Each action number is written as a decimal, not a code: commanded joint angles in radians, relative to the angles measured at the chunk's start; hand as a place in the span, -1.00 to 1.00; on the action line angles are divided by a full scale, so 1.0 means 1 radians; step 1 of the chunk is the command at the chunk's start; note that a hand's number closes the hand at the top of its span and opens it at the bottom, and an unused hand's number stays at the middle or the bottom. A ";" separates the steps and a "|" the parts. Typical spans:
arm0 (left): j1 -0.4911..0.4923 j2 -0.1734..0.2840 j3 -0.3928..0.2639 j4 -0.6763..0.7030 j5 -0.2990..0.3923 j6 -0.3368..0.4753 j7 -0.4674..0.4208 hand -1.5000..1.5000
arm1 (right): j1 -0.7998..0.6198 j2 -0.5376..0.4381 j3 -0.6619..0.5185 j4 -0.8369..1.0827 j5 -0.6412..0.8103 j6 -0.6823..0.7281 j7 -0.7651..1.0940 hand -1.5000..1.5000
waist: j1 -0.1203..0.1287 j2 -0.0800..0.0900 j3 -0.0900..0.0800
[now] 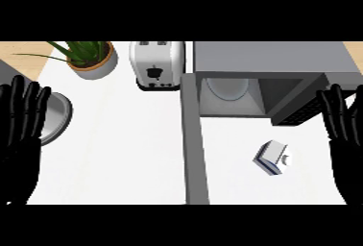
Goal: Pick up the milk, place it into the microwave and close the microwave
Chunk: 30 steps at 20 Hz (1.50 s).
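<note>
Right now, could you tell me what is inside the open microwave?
Inside the microwave only its round turntable plate shows; the milk lies outside on the counter. The cavity's right side is dark and partly hidden.

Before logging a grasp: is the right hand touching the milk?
Apart. The head view shows bare counter between the open right hand and the milk.

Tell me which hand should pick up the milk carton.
The right hand. The small white and blue milk carton lies on the white counter right of the open grey microwave door, on that hand's side. The left hand rests open at the far left edge, beyond the door.
</note>
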 commanded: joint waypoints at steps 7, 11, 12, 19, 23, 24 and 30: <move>0.067 -0.055 0.013 -0.035 0.112 0.013 0.142 -1.00 | -0.055 0.110 0.195 0.024 0.153 -0.359 0.122 -1.00 | 0.009 -0.023 -0.003; 0.072 -0.022 0.074 -0.055 0.175 -0.003 0.190 -1.00 | -0.131 0.111 0.339 0.127 0.197 -0.537 0.097 -1.00 | 0.000 -0.022 -0.003; 0.113 -0.031 0.065 -0.035 0.155 -0.021 0.119 -1.00 | -0.127 0.111 0.437 0.047 0.274 -0.602 0.183 -1.00 | -0.004 -0.024 -0.003; 0.246 -0.041 0.095 -0.105 0.198 -0.089 0.075 -1.00 | -0.152 0.111 0.499 0.169 0.356 -0.763 0.149 -1.00 | -0.005 -0.023 -0.003; 0.292 -0.057 0.081 -0.156 0.200 -0.103 0.094 -1.00 | -0.131 0.112 0.464 0.155 0.413 -0.791 0.197 -1.00 | -0.007 -0.023 -0.003; 0.256 -0.049 0.087 -0.165 0.201 -0.089 0.122 -1.00 | -0.143 0.112 0.438 0.178 0.425 -0.791 0.197 -1.00 | -0.008 -0.023 -0.003; 0.427 -0.066 0.140 -0.209 0.264 -0.186 0.040 -1.00 | -0.012 0.089 0.388 0.106 0.376 -0.754 0.171 -1.00 | -0.007 -0.024 -0.003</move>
